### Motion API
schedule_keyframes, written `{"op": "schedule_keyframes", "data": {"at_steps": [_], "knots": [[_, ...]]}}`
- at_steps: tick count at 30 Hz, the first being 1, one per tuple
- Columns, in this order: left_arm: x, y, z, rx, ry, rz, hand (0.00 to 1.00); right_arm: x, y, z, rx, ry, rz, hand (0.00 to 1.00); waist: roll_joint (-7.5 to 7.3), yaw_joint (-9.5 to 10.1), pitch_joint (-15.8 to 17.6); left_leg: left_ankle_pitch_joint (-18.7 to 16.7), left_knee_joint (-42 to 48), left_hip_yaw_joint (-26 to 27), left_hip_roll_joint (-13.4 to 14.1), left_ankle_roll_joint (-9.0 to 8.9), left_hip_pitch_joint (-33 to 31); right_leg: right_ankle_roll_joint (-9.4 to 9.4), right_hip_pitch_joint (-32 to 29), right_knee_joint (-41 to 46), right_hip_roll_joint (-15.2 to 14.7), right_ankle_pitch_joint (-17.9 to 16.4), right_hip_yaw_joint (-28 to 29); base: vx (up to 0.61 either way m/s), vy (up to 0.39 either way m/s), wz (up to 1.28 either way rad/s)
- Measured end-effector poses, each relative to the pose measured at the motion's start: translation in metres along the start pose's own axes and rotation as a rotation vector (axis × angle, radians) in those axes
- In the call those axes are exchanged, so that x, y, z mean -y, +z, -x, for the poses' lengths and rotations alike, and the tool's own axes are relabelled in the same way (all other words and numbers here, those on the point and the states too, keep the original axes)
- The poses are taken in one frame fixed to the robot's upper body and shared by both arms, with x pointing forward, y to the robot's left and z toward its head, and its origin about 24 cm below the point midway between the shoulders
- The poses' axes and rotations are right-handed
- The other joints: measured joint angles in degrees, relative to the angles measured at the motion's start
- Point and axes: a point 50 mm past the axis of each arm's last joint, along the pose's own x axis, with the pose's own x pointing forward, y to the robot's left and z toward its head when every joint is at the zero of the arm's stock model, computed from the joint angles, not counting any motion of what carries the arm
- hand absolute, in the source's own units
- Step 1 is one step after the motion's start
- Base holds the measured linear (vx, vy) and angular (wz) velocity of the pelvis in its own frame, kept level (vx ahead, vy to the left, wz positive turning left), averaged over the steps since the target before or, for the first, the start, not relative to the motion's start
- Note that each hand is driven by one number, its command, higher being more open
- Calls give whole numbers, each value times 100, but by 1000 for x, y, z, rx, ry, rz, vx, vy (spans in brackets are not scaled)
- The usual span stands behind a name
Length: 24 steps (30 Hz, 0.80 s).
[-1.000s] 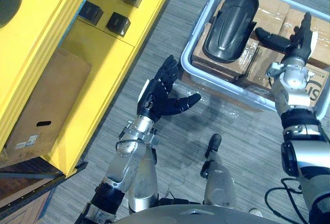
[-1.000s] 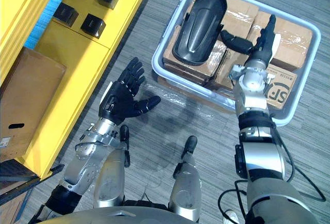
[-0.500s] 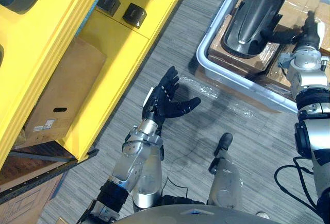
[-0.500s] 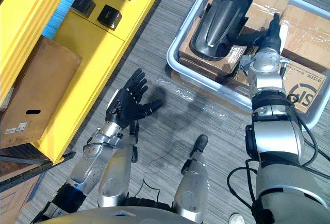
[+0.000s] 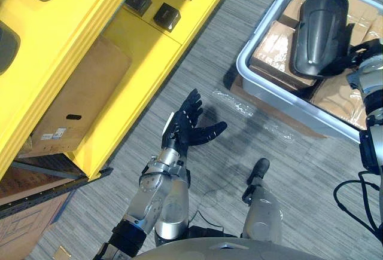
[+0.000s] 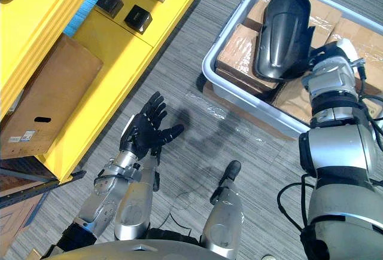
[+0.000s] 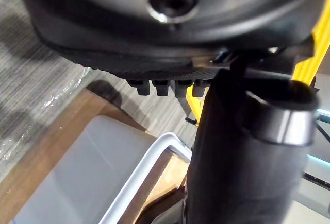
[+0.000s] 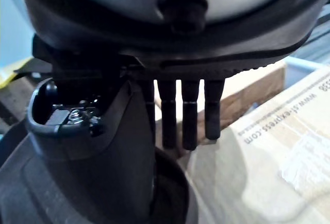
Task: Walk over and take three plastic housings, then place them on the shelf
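A long black plastic housing (image 6: 286, 30) lies on cardboard boxes (image 6: 239, 57) inside a grey bin (image 6: 239, 92) on the floor at the upper right. My right hand (image 6: 328, 54) is in the bin, close against the housing's right side near its lower end. In the right wrist view its fingers (image 8: 188, 116) are bending above a cardboard box (image 8: 278, 147), so it is closing. My left hand (image 5: 188, 127) hovers open over the carpet, palm inward, left of the bin and holding nothing.
A yellow shelf (image 5: 90, 45) runs along the left, with small black boxes (image 5: 166, 15) on its lower board and dark housings (image 5: 9, 45) higher up. A cardboard box (image 5: 78, 104) stands under it. Grey carpet lies between the shelf and the bin.
The camera has shifted, so the bin shows further right. My right hand has drawn in from reaching over the boxes to the housing's side. My left hand has stayed open.
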Motion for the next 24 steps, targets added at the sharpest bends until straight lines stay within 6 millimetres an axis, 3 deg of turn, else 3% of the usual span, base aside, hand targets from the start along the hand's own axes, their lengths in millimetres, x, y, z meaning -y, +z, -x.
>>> {"op": "schedule_keyframes", "data": {"at_steps": [6, 9, 13, 15, 17, 24], "knots": [[-14, 4, 8, 4, 53, -11, 100, 3, -35, -3, -226, -43, -153, 0, -7, -25, -2, 163, -273, 11, 2, -8, 153, 0, 42, -31, 8, 1, -20, -1, -27, 2], [-18, 9, 13, 18, 65, -17, 100, 19, -60, -5, -318, -139, -215, 0, -16, -68, 4, 213, -373, 18, -2, -7, 176, 9, 39, -53, 9, 9, -25, 0, -11, 0], [-28, 13, 16, 25, 98, -18, 100, 42, -67, -6, -302, -304, -272, 0, -19, -189, 6, 262, -501, 44, 9, -7, 250, 19, 48, -94, 30, 16, -6, 8, -38, -5], [-34, 16, 17, 30, 109, -6, 100, 65, -65, -6, -212, -461, -294, 0, -29, -252, 12, 277, -547, 56, 32, -8, 283, 19, 50, -103, 56, 17, 4, 15, -50, -4], [-36, 17, 18, 40, 114, 5, 100, 73, -59, -5, -140, -521, -312, 0, -54, -270, 19, 275, -557, 102, 49, -8, 338, 18, 65, -103, 72, 18, 44, 15, -47, -10], [-34, 29, 18, 67, 50, -56, 100, 71, -34, 2, 217, -641, -200, 0, -145, -314, 21, 230, -589, 185, 116, -51, 625, 3, 325, -207, 149, 8, 79, -2, -38, -6]]}}
